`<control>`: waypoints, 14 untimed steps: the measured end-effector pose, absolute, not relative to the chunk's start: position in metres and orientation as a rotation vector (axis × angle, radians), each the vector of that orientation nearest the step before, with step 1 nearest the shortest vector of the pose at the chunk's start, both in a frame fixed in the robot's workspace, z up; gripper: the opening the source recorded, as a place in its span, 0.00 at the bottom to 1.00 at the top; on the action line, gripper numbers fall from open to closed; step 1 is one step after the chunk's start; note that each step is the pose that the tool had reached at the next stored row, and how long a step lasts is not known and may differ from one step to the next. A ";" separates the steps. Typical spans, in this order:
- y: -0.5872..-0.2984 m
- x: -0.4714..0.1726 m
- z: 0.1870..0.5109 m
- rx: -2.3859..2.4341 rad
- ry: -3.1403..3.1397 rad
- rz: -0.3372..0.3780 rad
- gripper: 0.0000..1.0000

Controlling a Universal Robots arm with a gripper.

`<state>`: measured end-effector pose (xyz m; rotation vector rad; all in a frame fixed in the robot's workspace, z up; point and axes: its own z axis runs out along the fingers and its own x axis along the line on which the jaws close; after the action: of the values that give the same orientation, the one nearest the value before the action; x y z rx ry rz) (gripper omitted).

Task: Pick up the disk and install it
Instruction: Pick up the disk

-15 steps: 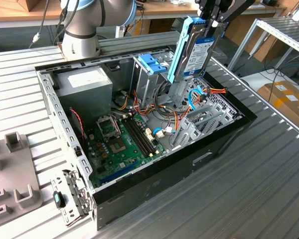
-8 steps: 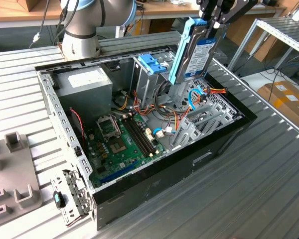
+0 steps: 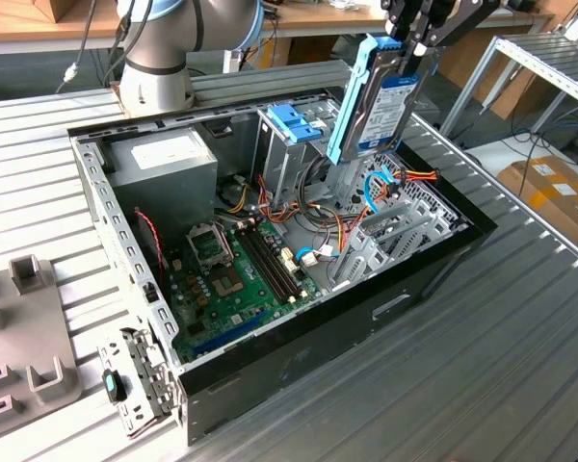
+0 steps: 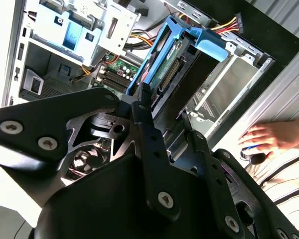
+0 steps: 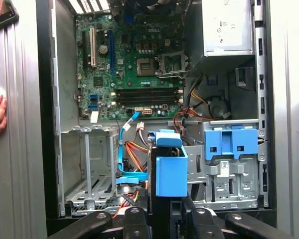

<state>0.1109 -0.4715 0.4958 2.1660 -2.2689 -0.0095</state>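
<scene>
- the jaws are closed on the upper end of the disk [image 3: 380,101] and grip it.
- the disk hangs nearly upright, slightly tilted, with light-blue rails along its long edges.
- the disk is above the open computer case [image 3: 366,308], which lies on its side on the bench [image 3: 520,337].
- in the first wrist view, the disk is between an empty metal drive cage [image 5: 89,169] and a blue plastic bracket [image 5: 230,142].
- the motherboard [image 3: 241,269] covers the case floor, and the grey power supply [image 3: 164,159] occupies the far corner.
- a person's hand [image 4: 269,137] rests on the bench just outside the case.
</scene>
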 end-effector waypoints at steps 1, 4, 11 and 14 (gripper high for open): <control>-0.472 0.111 0.496 2.166 -2.269 -0.009 0.35; -0.472 0.111 0.496 2.166 -2.269 -0.010 0.35; -0.474 0.111 0.496 2.166 -2.269 -0.009 0.35; -0.476 0.111 0.496 2.166 -2.269 -0.009 0.35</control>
<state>0.1109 -0.4759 0.4958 2.1659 -2.2689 -0.0094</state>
